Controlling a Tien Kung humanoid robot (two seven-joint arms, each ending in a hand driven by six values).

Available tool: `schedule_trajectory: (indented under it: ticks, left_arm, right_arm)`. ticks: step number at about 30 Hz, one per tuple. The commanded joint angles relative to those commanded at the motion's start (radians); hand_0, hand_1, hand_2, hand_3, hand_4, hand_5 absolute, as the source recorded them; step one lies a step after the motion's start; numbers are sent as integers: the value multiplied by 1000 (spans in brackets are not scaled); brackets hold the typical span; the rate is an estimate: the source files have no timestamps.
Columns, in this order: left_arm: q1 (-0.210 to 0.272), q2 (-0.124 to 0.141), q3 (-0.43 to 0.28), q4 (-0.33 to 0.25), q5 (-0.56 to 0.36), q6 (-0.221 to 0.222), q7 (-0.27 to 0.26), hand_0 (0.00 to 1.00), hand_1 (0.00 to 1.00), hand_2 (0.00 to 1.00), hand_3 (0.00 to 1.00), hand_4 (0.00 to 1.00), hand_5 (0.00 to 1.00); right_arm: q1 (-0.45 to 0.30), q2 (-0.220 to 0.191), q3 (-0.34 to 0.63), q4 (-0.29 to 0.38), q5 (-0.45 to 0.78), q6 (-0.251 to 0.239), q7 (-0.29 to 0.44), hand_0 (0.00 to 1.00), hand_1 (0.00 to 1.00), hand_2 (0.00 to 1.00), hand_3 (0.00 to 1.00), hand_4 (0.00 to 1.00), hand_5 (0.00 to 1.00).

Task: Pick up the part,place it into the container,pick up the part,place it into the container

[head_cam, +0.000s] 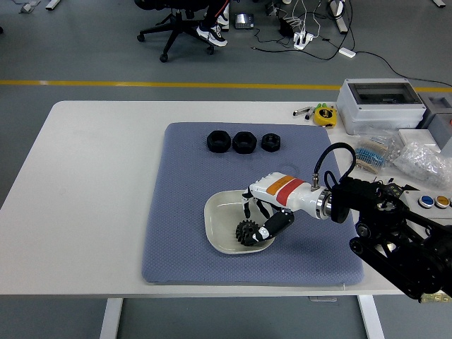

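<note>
Head view: right hand (263, 215) reaches in from the desk's right side, over the bowl (215, 212) that sits on the mat's (176, 212) near-centre. Fingers (274, 223) are curled loosely around a black gear (246, 232), which rests on the bowl's floor, near its front-right rim. Can't tell for sure whether the grip is pinching the gear or just touching it; thumb lies against the gear's right side, other fingers hang behind it. I judge the step is the release into the bowl. Left arm isn't in shot.

Three black nuts (244, 141) sit in a row near the mat's far edge, well apart from the bowl, untouched. One of them is probably the next part to fetch.

Desk's right edge carries clutter: a grey box (381, 104), bagged parts (417, 155), a yellow tape measure (325, 114). No bearing on the job.

To do this step well: spread fingers fully before lifting, so the gear's teeth don't snag a fingertip & get dragged back out. Lift straight up, clear of the rim, w/o nudging the bowl, as it's light & may slide on the mat. Then swing toward the mat's far edge for the nearest nut.
</note>
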Motion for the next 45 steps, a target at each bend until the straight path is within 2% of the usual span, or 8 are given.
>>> schedule_trajectory:
  ticks: [9,17,32,35,36,41,42,45]
  left_arm:
    - [0,0,0,0,3,0,2,747,743,819,632,736,621]
    - [4,1,-8,0,15,1,5,746,742,819,632,736,621]
    - [10,1,-26,0,34,2,9,746,742,819,631,735,622]
    - [11,1,-27,0,35,3,9,746,742,819,631,735,622]
    - [11,1,-26,0,35,3,9,746,742,819,631,734,622]
    - [5,2,-15,0,24,2,6,746,742,819,631,734,622]
    - [4,2,-13,0,22,2,6,746,742,819,631,734,623]
    - [2,3,-10,0,19,1,5,746,742,819,631,734,623]
  right_arm:
    - [2,7,0,-17,2,-37,-4,122,105,251,436,998,469]
    - [1,10,0,-18,3,-40,-4,122,105,250,434,998,470]
    - [-12,-19,66,93,25,-28,-5,120,107,251,434,981,450]
    - [-21,-22,108,109,55,-47,-19,120,107,251,434,981,450]
    - [-25,-24,122,112,75,-58,-23,125,132,264,432,927,444]
    - [-51,-41,189,91,259,-146,-19,125,132,264,432,927,444]
    - [-57,-46,199,85,305,-159,-17,248,419,512,523,994,498]
    - [-78,-58,227,77,422,-187,-13,248,419,512,523,994,498]
